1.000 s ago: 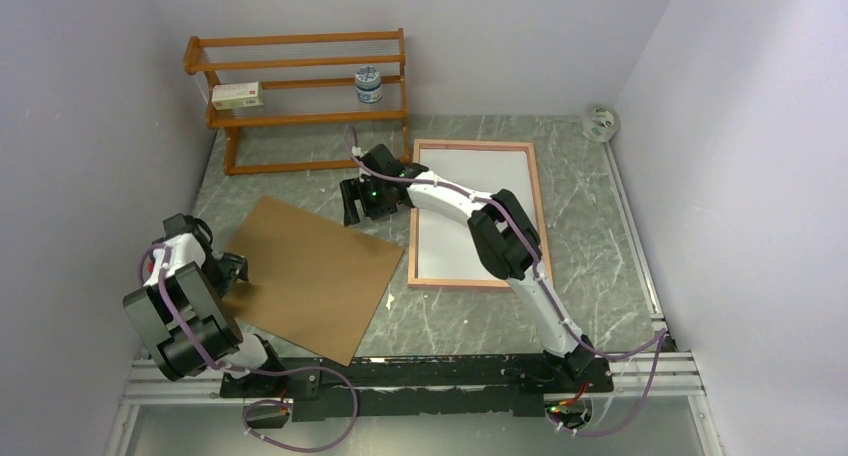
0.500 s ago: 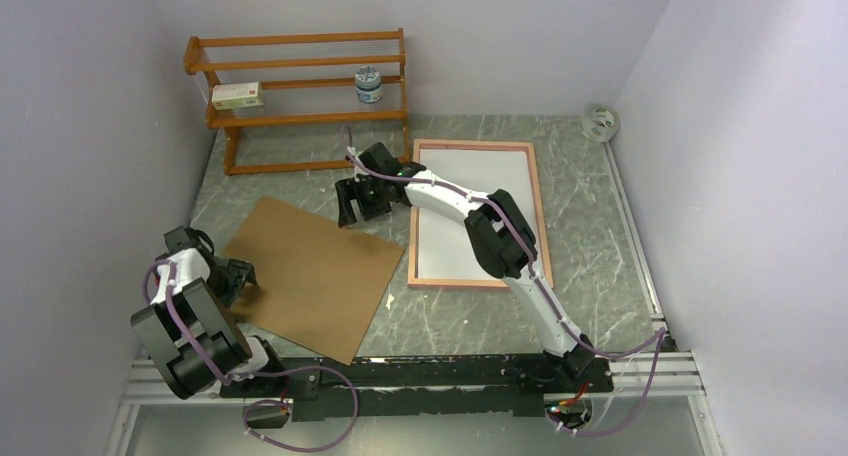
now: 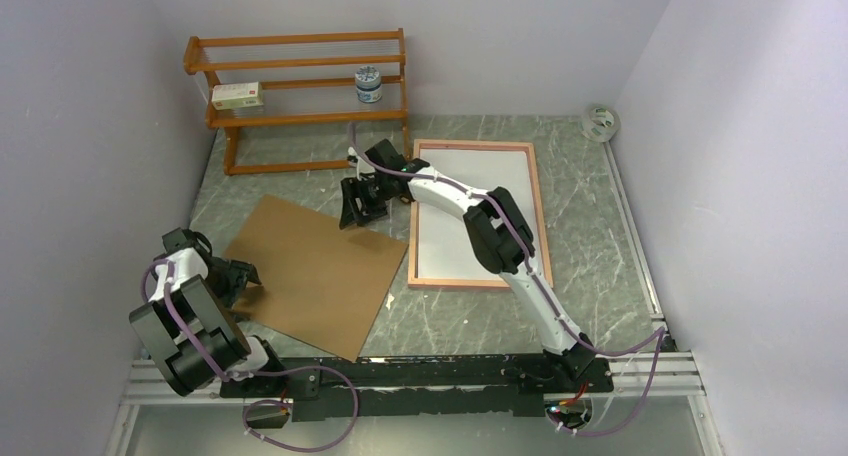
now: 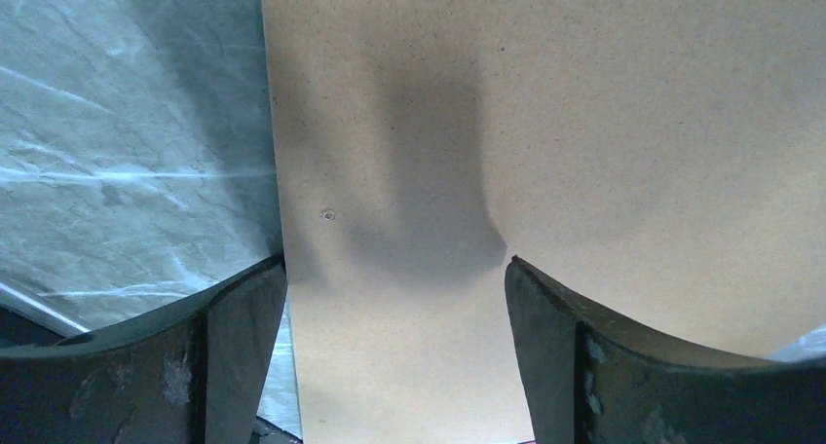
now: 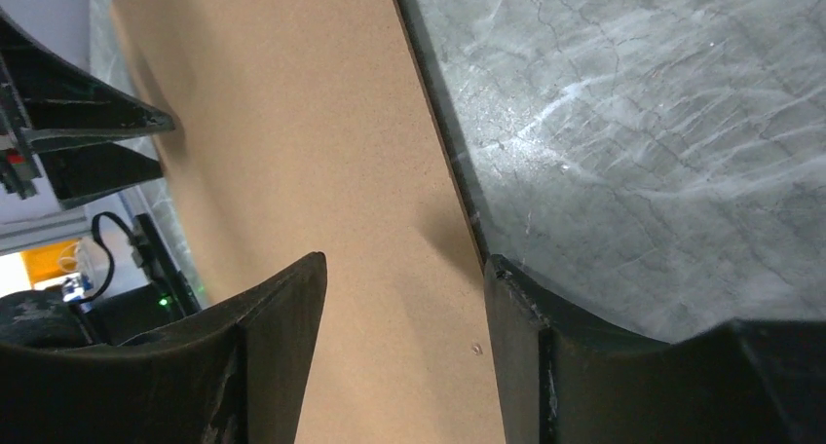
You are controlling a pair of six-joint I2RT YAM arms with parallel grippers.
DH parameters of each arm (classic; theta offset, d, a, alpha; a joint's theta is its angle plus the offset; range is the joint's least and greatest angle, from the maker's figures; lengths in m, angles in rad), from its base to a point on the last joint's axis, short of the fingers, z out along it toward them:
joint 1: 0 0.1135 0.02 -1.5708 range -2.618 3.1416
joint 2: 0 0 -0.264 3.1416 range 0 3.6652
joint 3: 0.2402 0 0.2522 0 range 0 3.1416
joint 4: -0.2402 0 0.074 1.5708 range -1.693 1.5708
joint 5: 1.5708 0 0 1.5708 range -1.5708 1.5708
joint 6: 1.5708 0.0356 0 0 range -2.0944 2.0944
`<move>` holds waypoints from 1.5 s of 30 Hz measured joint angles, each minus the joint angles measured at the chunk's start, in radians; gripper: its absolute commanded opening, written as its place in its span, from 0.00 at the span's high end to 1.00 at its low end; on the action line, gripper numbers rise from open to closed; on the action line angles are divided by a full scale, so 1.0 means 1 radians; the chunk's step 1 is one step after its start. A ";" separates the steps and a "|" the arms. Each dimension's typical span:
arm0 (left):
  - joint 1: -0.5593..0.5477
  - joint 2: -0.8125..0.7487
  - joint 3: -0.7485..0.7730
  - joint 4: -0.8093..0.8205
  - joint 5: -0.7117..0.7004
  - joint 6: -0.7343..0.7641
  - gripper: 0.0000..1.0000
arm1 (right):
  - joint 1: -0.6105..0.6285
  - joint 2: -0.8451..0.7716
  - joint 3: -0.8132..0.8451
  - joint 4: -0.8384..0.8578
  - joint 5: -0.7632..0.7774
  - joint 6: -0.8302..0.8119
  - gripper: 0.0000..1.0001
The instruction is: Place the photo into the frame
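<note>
1. The left fingers [image 4: 200, 351] stand apart with nothing clamped between them. They hang low over the left corner of a brown hardboard sheet [image 4: 584, 123]. One is at the sheet's edge and the other is over its surface. I cannot tell whether they touch it.
2. The right fingers [image 5: 278, 366] are also apart and hold nothing. They straddle the far edge of the sheet, one over the brown surface and one over the grey marbled bench [image 5: 633, 123].
3. The sheet lies flat on the bench at an angle, in the near-left part of the scene.
4. Just right of the sheet's right corner lies the frame [image 3: 470, 144], flat, with its narrow pink border up.
5. The photo [image 3: 485, 168] lies inside the frame, white back up. The right arm crosses above it.
6. At the far left stands an orange shelf rack [image 3: 300, 118] carrying a small box [image 3: 237, 96] and a jar [image 3: 369, 84].
7. A roll of tape [image 3: 600, 123] sits in the far-right corner.
</note>
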 measured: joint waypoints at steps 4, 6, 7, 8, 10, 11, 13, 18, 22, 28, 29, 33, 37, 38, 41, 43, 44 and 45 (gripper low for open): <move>0.002 0.005 0.005 -0.003 0.005 0.004 0.14 | -0.011 0.000 0.012 0.001 -0.035 0.018 0.39; 0.002 0.005 0.005 -0.003 0.005 0.004 0.14 | -0.013 0.000 0.019 0.012 -0.050 0.025 0.39; 0.002 0.005 0.005 -0.003 0.005 0.004 0.14 | -0.015 0.000 0.022 0.021 -0.058 0.027 0.39; 0.002 0.005 0.005 -0.004 0.005 0.004 0.15 | -0.017 0.000 0.023 0.031 -0.065 0.029 0.40; 0.002 0.005 0.005 -0.004 0.005 0.005 0.15 | -0.018 0.000 0.023 0.041 -0.073 0.032 0.40; 0.002 0.005 0.005 -0.004 0.006 0.005 0.16 | -0.018 -0.001 0.023 0.043 -0.074 0.033 0.40; 0.002 0.005 0.005 -0.003 0.010 0.011 0.18 | -0.019 -0.001 0.023 0.048 -0.074 0.033 0.40; 0.002 0.037 0.008 -0.006 0.044 0.058 0.19 | -0.021 -0.023 0.003 0.058 -0.056 0.031 0.40; -0.006 0.085 0.022 -0.022 0.085 0.080 0.20 | -0.024 -0.056 -0.028 0.059 -0.038 0.024 0.41; -0.072 0.129 0.025 -0.045 0.201 0.079 0.21 | -0.059 -0.131 -0.140 0.103 0.025 0.014 0.41; -0.086 0.133 0.022 -0.046 0.229 0.077 0.21 | -0.066 -0.141 -0.156 0.111 0.032 0.014 0.41; -0.124 0.162 0.005 -0.049 0.346 0.064 0.21 | -0.096 -0.191 -0.250 0.164 0.070 0.018 0.41; -0.172 0.219 -0.007 -0.040 0.451 0.051 0.21 | -0.121 -0.235 -0.344 0.215 0.080 0.046 0.40; -0.178 0.225 -0.010 -0.036 0.465 0.047 0.21 | -0.124 -0.244 -0.366 0.221 0.077 0.060 0.38; -0.192 0.233 -0.016 -0.002 0.511 0.032 0.21 | -0.122 -0.274 -0.423 0.222 0.071 0.097 0.33; -0.196 0.233 -0.016 0.009 0.518 0.029 0.21 | -0.121 -0.296 -0.453 0.224 0.085 0.116 0.30; -0.196 0.233 -0.016 0.010 0.519 0.028 0.21 | -0.121 -0.313 -0.473 0.227 0.104 0.124 0.28; -0.196 0.233 -0.016 0.011 0.520 0.027 0.20 | -0.124 -0.338 -0.501 0.230 0.127 0.135 0.26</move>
